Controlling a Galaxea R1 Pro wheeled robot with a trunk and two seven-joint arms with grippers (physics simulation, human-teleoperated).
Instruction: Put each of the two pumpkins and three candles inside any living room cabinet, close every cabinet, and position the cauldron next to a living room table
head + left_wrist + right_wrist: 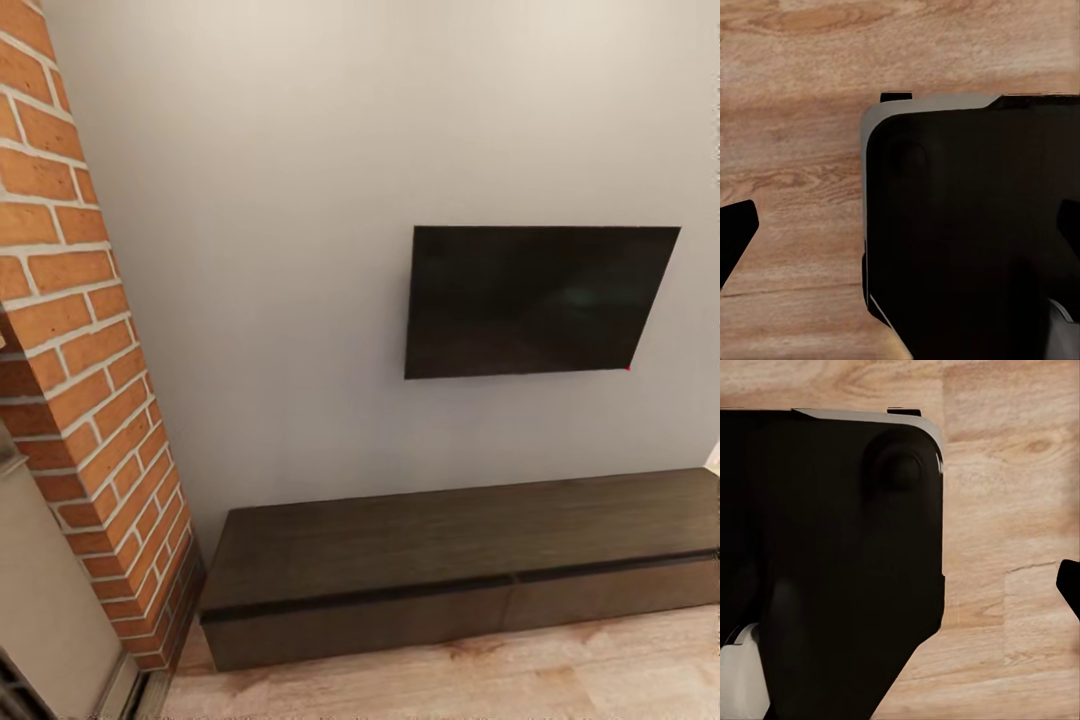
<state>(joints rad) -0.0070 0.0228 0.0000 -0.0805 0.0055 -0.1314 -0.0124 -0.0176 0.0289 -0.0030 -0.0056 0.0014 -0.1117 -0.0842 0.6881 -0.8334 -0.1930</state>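
A: Standing against the pale grey wall [300, 200], the cabinet [450, 560] is a long low dark brown unit on the wood floor [500, 670]; its flat drawer fronts sit flush, all shut.

B: What surrounds the cabinet?

A: A dark television [535, 300] hangs on the wall above its right half. A red brick column [80, 350] rises just beside its left end.

B: And the pincers?

A: The left wrist view shows one dark fingertip [735, 240] at the picture's edge over floor planks, beside the robot's black base [975, 232]. The right wrist view shows one fingertip [1071, 585] likewise, next to the same base [832, 570]. Whether either pincer is wide or narrow cannot be told.
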